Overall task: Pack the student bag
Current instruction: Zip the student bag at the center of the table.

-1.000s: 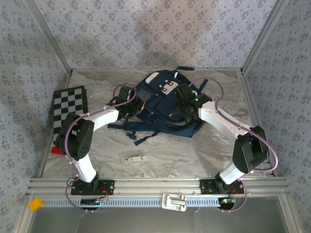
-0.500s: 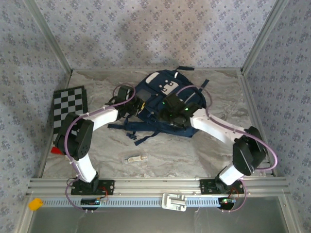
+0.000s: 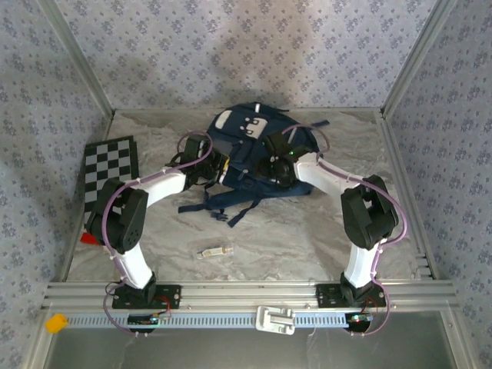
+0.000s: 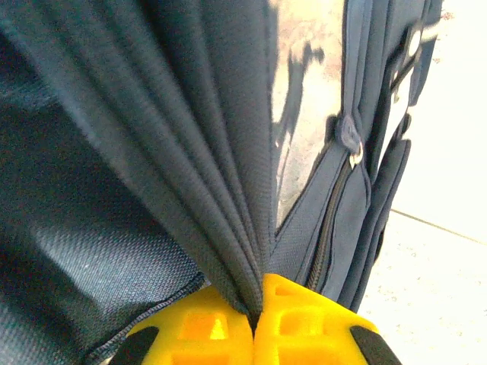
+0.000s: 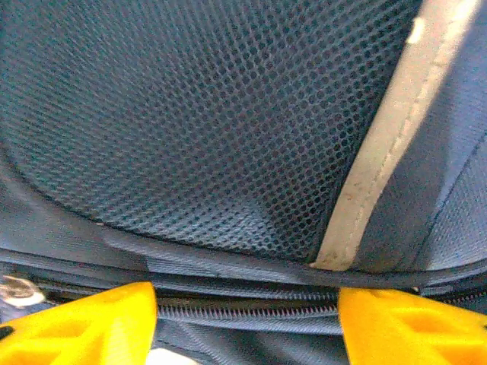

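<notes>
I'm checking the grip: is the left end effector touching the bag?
Touching. In the left wrist view the left end effector is shut on a fold of the bag, navy fabric pinched between its yellow fingers.

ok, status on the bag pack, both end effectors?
Left end effector shut on a fold of the student bag. Right end effector open, straddling its zipper. Small pale item lies loose in front of the bag, apart from it.

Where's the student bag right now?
Top view: the student bag sits far-centre on the table, right of the checkerboard; the left fingers pinch a fold of it.
</notes>
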You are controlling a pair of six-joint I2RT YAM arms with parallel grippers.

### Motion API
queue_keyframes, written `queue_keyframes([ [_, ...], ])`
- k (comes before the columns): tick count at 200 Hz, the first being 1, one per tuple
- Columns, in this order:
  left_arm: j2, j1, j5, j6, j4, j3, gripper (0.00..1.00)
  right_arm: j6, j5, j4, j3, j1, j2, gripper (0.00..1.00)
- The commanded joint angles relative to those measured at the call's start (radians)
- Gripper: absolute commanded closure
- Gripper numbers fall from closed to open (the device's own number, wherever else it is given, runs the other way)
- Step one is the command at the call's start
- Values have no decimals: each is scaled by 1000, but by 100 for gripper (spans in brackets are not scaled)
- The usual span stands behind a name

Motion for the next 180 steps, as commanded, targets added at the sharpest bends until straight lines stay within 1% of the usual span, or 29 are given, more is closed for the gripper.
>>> queue_keyframes([
  [1, -41, -16, 67, -20, 51, 1, 100, -100, 133, -94, 120, 34, -26, 29],
  [18, -37, -22, 62, -18, 48, 11, 100, -65, 190, -207, 151, 83, -38, 25],
  [37, -28, -28, 62, -21, 49, 22, 100, 3, 263, -307, 201, 149, -22, 25],
  [54, -24, -28, 60, -24, 55, 18, 100, 42, 288, -355, 267, 199, 18, 28],
  [75, -24, -30, 60, -37, 71, 13, 100, 96, 288, -393, 343, 227, 86, 35],
  [106, -34, -31, 62, -41, 79, -1, 100, 155, 260, -344, 363, 235, 145, 49],
  [114, -37, -30, 65, -40, 81, -4, 100, 163, 253, -335, 378, 231, 160, 51],
  [131, -39, -28, 66, -39, 84, -6, 100, 189, 266, -340, 420, 235, 193, 54],
  [150, -39, -27, 74, -40, 89, -8, 100, 224, 255, -362, 458, 231, 235, 55],
  [180, -45, -23, 74, -50, 105, -27, 100, 291, 282, -354, 463, 223, 261, 59],
])
